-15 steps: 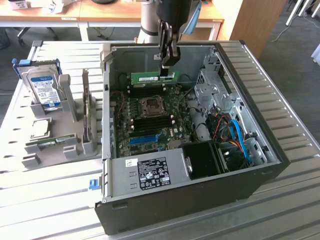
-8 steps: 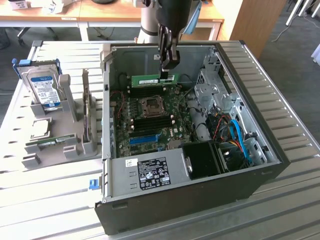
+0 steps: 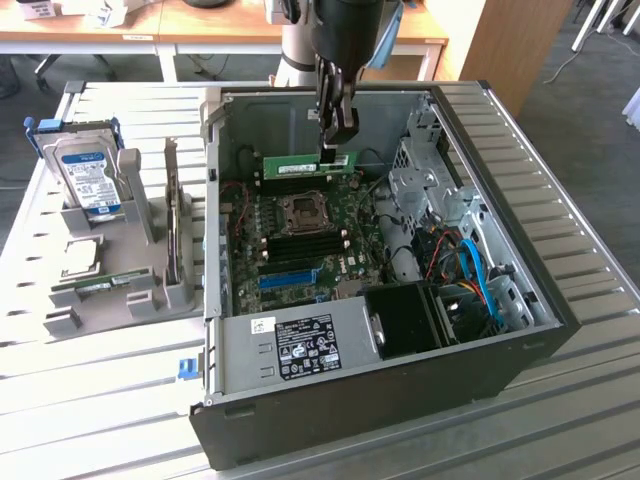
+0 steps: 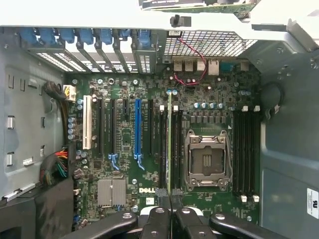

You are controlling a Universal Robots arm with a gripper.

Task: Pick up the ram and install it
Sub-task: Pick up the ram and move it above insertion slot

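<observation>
We see the ram [image 3: 305,167]: thin green stick with a pale label, on edge, long axis level. One end is pinched in the gripper [image 3: 336,152], around 12 o'clock from the case [image 3: 400,405] centre.

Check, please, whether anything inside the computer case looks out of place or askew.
Nothing looks damaged or spilled. The ram seems not yet seated: the gripper holds it near one end over the motherboard. The processor socket stands empty.
</observation>
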